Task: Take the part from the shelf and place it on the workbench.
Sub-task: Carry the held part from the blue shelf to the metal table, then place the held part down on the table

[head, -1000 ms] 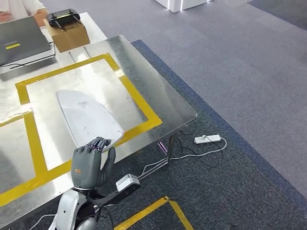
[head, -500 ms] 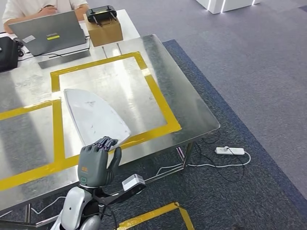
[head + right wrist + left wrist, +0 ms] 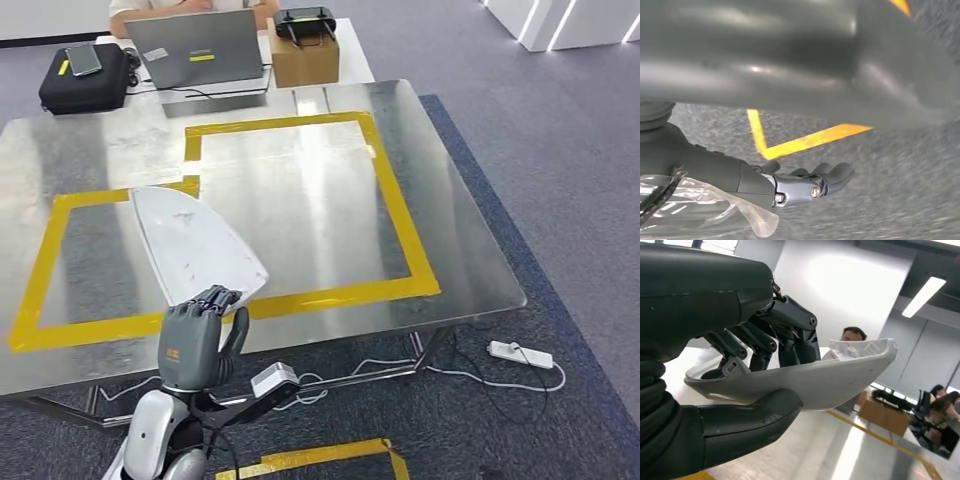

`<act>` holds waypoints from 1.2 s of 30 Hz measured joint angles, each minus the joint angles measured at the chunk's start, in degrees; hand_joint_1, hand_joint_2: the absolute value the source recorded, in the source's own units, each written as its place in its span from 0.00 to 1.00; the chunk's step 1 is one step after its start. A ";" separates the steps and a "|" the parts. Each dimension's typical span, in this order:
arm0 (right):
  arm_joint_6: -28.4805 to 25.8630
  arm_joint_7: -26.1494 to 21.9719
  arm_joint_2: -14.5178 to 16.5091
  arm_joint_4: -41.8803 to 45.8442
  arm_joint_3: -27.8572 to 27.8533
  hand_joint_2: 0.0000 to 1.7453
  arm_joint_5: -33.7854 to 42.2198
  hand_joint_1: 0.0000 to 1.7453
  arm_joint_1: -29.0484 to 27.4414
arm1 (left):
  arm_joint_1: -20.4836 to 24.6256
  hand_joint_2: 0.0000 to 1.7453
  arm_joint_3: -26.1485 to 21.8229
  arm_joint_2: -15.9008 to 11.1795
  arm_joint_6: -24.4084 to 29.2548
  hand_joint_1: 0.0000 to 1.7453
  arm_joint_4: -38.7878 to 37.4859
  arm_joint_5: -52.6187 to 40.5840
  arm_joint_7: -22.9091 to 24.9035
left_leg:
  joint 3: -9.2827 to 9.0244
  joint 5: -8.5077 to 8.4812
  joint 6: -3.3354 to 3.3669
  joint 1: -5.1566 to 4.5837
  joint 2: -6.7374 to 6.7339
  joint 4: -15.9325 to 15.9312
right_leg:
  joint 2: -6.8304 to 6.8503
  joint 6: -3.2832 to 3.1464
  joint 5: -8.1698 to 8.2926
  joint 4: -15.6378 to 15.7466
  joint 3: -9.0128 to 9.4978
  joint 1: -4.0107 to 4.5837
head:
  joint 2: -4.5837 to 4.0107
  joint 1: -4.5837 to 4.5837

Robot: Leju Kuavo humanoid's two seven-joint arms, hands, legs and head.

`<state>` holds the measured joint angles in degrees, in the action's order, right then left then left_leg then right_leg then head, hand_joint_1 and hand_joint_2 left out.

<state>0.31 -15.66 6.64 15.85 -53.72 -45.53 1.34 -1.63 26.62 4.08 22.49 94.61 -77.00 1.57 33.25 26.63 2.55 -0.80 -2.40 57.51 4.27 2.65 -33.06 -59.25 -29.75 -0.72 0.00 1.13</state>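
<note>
The white, wing-shaped part (image 3: 192, 245) is held at its near end by my left hand (image 3: 195, 345), fingers on top and thumb underneath. It hangs tilted above the near left area of the shiny metal workbench (image 3: 453, 250), over the yellow tape rectangles. In the left wrist view the part (image 3: 828, 377) shows as a shallow white shell clamped between the dark fingers (image 3: 791, 335) and the thumb (image 3: 753, 412), clear of the bench surface. My right hand (image 3: 806, 182) hangs over the grey carpet with its fingers stretched out and nothing in them.
At the bench's far edge stand a laptop (image 3: 198, 48), a black bag (image 3: 84, 75) and a cardboard box (image 3: 303, 55) with a black controller (image 3: 305, 19); a person (image 3: 189, 6) sits behind them. A power strip (image 3: 521, 354) and cables lie on the carpet at the right.
The camera has turned, so the whole bench has slid right and now lies squarely ahead. My left hand still holds the part in the same way.
</note>
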 joint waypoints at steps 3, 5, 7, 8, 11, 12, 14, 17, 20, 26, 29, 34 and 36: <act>0.08 -0.04 0.01 -0.03 -0.06 0.00 -0.24 0.00 -0.19 | 0.00 1.00 0.23 0.08 -0.17 1.00 -0.05 -0.22 0.21 | -0.06 -0.08 0.38 0.25 2.50 -0.09 | -4.00 0.45 -4.54 -11.08 -5.94 -0.30 | 0.00 0.35; 0.08 -0.05 0.01 -0.02 -0.22 0.00 -0.46 0.00 -0.36 | -0.23 1.00 0.25 0.07 -0.34 1.00 -0.13 -0.42 0.43 | -0.16 -0.02 0.35 0.28 4.36 -0.03 | -4.21 0.63 -3.91 -13.94 -8.35 -0.36 | 0.00 0.38; 0.08 -0.11 0.01 -0.01 -0.37 0.00 -0.72 0.00 -0.37 | -0.37 1.00 0.24 0.05 -0.39 1.00 -0.16 -0.52 0.59 | -0.38 0.20 0.00 0.47 6.14 0.20 | -5.02 0.74 0.79 -7.68 -6.37 -0.60 | 0.00 0.38; 0.10 -0.14 0.04 -0.01 -0.40 0.00 -0.84 0.00 -0.36 | -0.38 1.00 0.22 0.05 -0.39 1.00 -0.15 -0.55 0.65 | -0.37 0.38 -0.29 0.49 6.91 0.43 | -6.35 0.80 2.52 -3.89 -4.82 -0.79 | 0.00 0.40; 0.16 -0.19 0.25 0.02 -0.63 0.00 -1.19 0.00 -0.43 | -0.48 1.00 0.15 0.03 -0.42 1.00 -0.14 -0.72 0.84 | 0.35 0.51 -1.28 0.59 8.92 1.07 | -8.89 0.20 3.25 1.00 -2.25 -1.04 | 0.01 0.37; 0.16 -0.20 0.31 0.04 -0.75 0.00 -1.34 0.00 -0.45 | -0.59 1.00 0.14 -0.01 -0.45 1.00 -0.14 -0.81 0.91 | 0.55 0.40 -1.57 0.72 9.55 1.10 | -8.38 -0.20 3.23 1.12 -2.03 -0.98 | 0.01 0.34; 0.24 -0.23 0.53 0.20 -1.01 0.00 -1.74 0.00 -0.41 | -0.79 1.00 0.08 -0.09 -0.55 1.00 -0.11 -1.01 1.06 | 0.80 0.70 -2.14 0.75 9.12 1.51 | -7.11 -1.02 3.33 1.26 -1.77 -1.02 | 0.01 0.23; 0.43 -0.32 0.67 0.52 -1.35 0.00 -2.08 0.00 -0.48 | -0.73 1.00 0.07 -0.14 -0.67 1.00 -0.05 -1.13 1.15 | 4.33 4.66 -2.99 0.68 4.32 8.98 | -4.81 -2.11 3.12 1.54 -1.24 -0.93 | 0.00 -0.53; 0.50 -0.32 0.68 0.56 -1.61 0.00 -2.18 0.00 -0.59 | -0.95 1.00 0.05 -0.21 -0.73 1.00 -0.05 -1.14 1.30 | 8.88 7.26 -3.23 0.93 2.82 17.69 | -2.26 -2.41 2.70 1.53 -0.98 -0.61 | 0.00 -0.63; 0.98 -0.64 0.88 0.74 -2.25 0.00 -2.18 0.00 0.01 | -1.09 1.00 -0.03 -0.22 -0.98 1.00 0.02 -1.43 1.40 | 0.79 0.05 -1.83 0.36 1.60 1.70 | -0.09 -1.65 1.57 1.42 -0.12 0.03 | 0.00 -0.51; 1.17 -0.73 0.92 0.93 -2.73 0.00 -2.16 0.00 0.17 | -1.27 1.00 -0.06 -0.22 -1.09 1.00 0.05 -1.60 1.39 | 0.45 0.44 -2.78 0.30 1.54 0.98 | -0.07 -1.49 1.51 1.58 0.04 0.01 | 0.00 -0.28; 1.34 -0.74 1.01 0.97 -2.94 0.00 -2.58 0.00 0.05 | -1.17 1.00 0.12 -0.24 -1.32 1.00 -0.10 -2.02 1.04 | 0.39 0.64 -2.27 0.22 1.47 0.98 | -0.18 -1.11 1.74 2.25 0.39 -0.06 | 0.00 -0.29; 1.57 -0.74 1.01 1.02 -3.13 0.00 -2.79 0.00 0.08 | -1.10 1.00 0.31 -0.25 -1.42 1.00 -0.30 -2.27 0.83 | 0.37 0.68 -2.17 0.20 1.46 0.99 | -0.19 -1.01 1.78 2.37 0.45 -0.08 | 0.00 -0.28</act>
<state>1.88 -16.39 7.65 16.87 -56.85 -48.32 1.42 -2.73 26.93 3.83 21.08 94.31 -79.26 2.39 33.62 27.31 0.38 -0.59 -0.94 58.49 4.08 1.64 -31.27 -56.88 -29.30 -0.80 0.00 0.85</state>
